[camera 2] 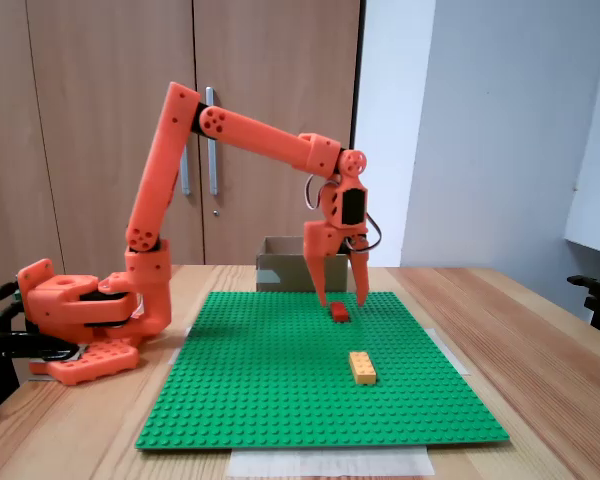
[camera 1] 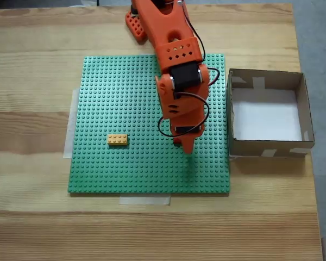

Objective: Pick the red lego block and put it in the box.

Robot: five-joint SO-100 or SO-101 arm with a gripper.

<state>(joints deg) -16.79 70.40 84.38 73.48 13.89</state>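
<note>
Orange-yellow brick [camera 1: 117,140] on green baseplate [camera 1: 108,98], taped to wooden table [camera 1: 38,217].

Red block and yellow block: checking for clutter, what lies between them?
Only bare green baseplate between red block and yellow block, in a fixed view.

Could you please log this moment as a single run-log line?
gripper: open, just above red lego block | block: on green baseplate | box: empty | orange-yellow brick: untouched

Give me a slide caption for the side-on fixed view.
Orange arm's open gripper poised over the red lego block on the green baseplate, box behind.
</note>
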